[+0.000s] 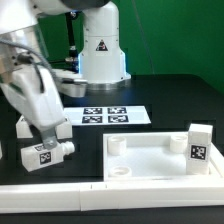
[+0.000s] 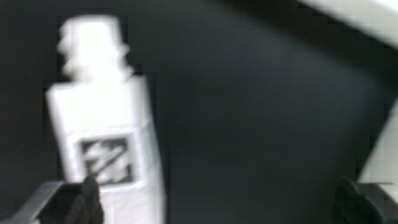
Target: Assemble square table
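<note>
Hovering low over lying leg [image 1: 46, 154], gripper [image 1: 48, 138] fully spread, gripping nothing; leg close beside one fingertip [image 2: 68, 200]. White square plate [image 1: 150, 162] well apart toward exterior view's right, second leg [image 1: 198, 145] upright at its corner.

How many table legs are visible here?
2. The lying leg is on the table by the open gripper, at the exterior view's left. The upright leg stands at the square plate's corner at that view's right. Others may hide behind the arm.
</note>
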### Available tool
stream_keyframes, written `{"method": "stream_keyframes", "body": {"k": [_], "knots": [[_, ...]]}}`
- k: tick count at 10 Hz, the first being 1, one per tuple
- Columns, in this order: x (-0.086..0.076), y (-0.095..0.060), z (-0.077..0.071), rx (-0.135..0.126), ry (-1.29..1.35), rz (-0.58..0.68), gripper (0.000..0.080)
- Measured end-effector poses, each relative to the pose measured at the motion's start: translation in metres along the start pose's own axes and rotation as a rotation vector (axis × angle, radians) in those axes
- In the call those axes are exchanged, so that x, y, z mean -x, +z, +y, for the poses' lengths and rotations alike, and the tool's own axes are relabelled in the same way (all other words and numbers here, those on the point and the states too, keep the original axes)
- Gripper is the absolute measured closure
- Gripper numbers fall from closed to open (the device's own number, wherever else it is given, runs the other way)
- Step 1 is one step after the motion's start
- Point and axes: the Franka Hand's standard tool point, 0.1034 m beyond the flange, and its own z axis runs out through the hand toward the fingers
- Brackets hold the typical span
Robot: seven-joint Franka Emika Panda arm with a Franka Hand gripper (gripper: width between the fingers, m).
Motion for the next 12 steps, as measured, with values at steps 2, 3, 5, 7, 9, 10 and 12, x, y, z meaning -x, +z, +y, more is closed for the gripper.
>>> {"method": "stream_keyframes", "body": {"k": [2, 3, 5, 7, 9, 10, 12], "knots": [[-0.008, 0.011, 0.025, 0.01, 0.0, 0.041, 0.0151], [-0.005, 0.021, 0.032, 0.022, 0.001, 0.055, 0.0151], [0.002, 0.037, 0.033, 0.033, 0.005, 0.065, 0.0151], [0.005, 0.04, 0.031, 0.036, 0.004, 0.072, 0.0151], [0.005, 0.041, 0.032, 0.037, 0.005, 0.072, 0.024], [0.005, 0.041, 0.032, 0.038, 0.0, 0.072, 0.0442], [0.012, 0.032, 0.025, 0.031, -0.101, 0.066, 0.053]]}}
